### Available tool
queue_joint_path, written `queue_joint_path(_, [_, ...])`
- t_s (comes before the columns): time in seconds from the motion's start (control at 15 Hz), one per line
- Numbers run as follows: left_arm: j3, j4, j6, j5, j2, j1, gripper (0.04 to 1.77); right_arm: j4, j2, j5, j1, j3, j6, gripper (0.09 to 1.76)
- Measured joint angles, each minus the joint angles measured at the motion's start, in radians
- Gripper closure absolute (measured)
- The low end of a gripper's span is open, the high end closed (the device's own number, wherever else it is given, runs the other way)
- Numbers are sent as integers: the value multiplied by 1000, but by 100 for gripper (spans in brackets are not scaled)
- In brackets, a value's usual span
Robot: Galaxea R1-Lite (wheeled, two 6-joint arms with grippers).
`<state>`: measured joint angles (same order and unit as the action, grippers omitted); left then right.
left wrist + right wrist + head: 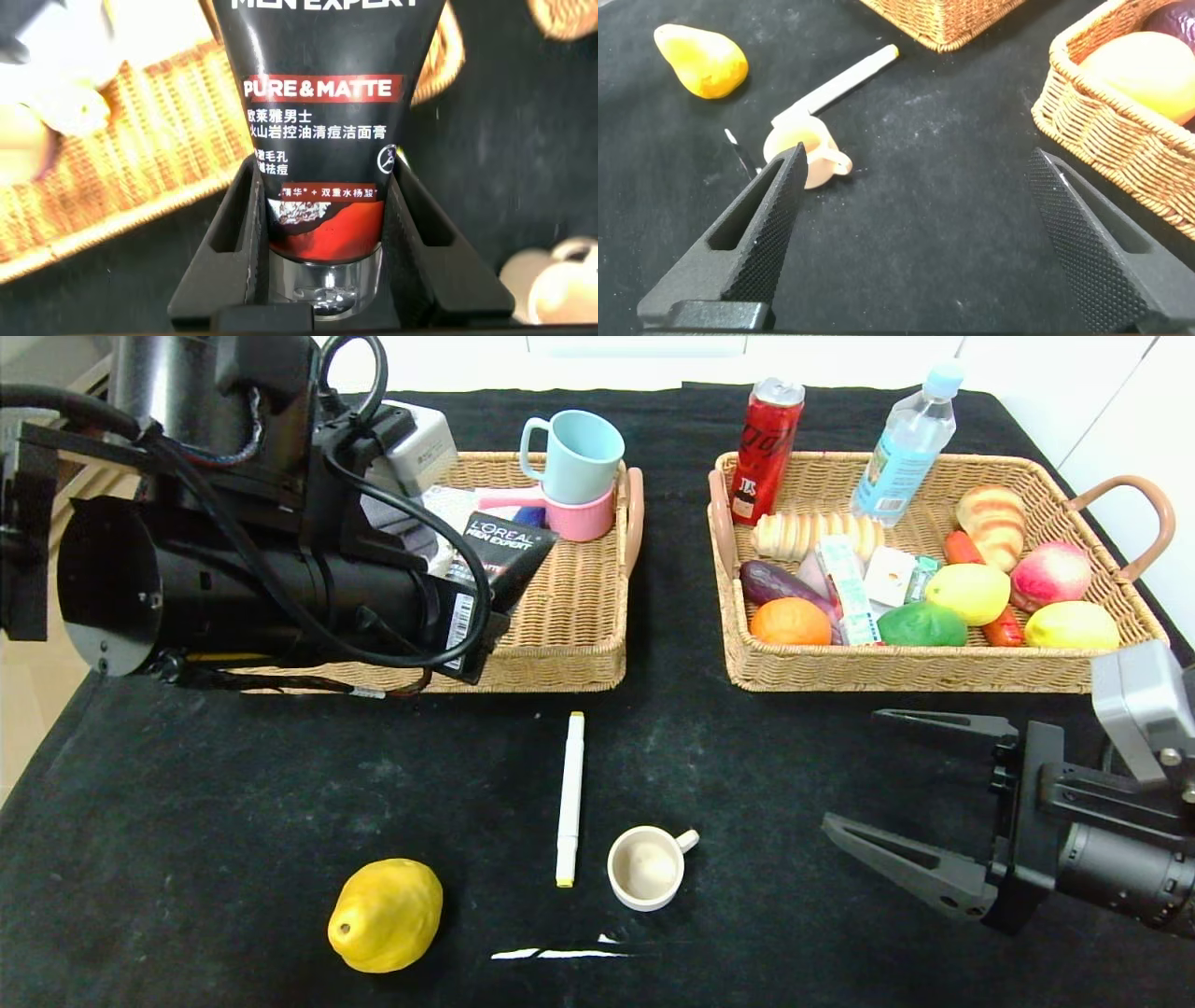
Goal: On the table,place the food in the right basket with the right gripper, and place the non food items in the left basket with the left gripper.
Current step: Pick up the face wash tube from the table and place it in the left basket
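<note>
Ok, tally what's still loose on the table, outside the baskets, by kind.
Food: 1, the yellow fruit.
Non-food: 2, the marker and the small cup.
Total: 3.
The tube is not counted; the left claw holds it over the left basket.

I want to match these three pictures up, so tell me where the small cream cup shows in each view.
Head view: the cream cup stands on the black table near the front, just right of the white marker pen.
Left wrist view: only a blurred pale shape at the frame's edge, probably the cup.
Right wrist view: behind one finger of the open right hand.
Shared landmark: the marker pen beside the cup, in the head and right wrist views.
</note>
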<state>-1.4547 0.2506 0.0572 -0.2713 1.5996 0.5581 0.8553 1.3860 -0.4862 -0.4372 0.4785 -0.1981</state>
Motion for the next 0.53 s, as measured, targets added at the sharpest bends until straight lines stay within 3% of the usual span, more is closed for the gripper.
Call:
queue_joint_path(0.27, [-36,-1,2,-1,19,-9,106,0,0,0,0,0,0,14])
queue_joint_path(0.53, [-143,-1,1,10,80,-42,107,1,-2,0,7,3,0,14])
